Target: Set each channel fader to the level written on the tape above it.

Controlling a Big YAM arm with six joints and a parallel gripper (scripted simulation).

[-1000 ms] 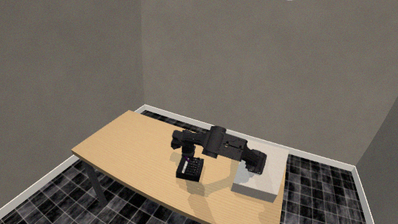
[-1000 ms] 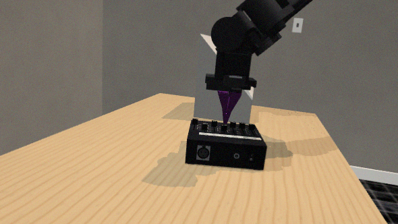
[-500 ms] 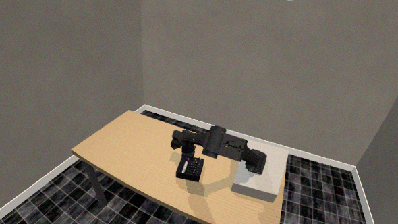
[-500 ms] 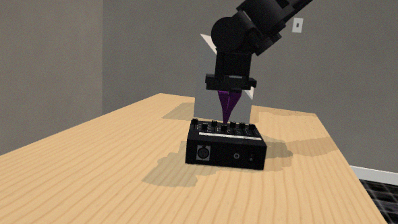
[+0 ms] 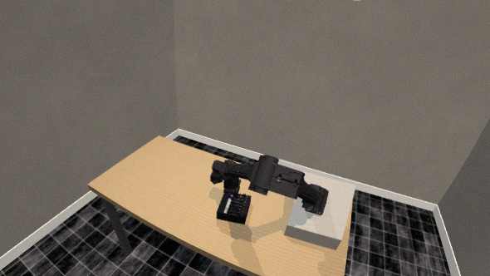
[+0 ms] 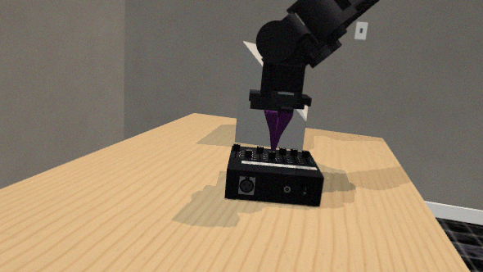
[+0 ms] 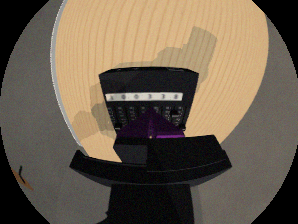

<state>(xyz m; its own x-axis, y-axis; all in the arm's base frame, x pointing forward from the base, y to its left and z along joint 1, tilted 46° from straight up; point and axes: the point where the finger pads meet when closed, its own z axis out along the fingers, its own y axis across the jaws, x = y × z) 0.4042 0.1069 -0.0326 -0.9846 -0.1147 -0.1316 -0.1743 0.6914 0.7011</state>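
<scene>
The small black lighting desk point(image 5: 234, 209) point(image 6: 273, 180) point(image 7: 149, 82) stands on its feet on the wooden table point(image 5: 166, 183) point(image 6: 102, 205). A white tape strip point(image 6: 279, 165) point(image 7: 145, 96) point(image 5: 227, 205) runs along its top, with a row of several black fader caps point(image 6: 272, 155) beside it. My gripper point(image 6: 273, 147) point(image 7: 150, 111) has purple fingers shut together to a point. It hangs straight down with its tip at a fader cap near the middle of the row. The cap lines and tape figures are too small to read with certainty.
A grey block point(image 5: 328, 216) point(image 6: 250, 127) bearing the arm's base stands on the table behind the desk. The table edge point(image 5: 174, 245) runs near the front; the floor is dark tile point(image 5: 62, 245).
</scene>
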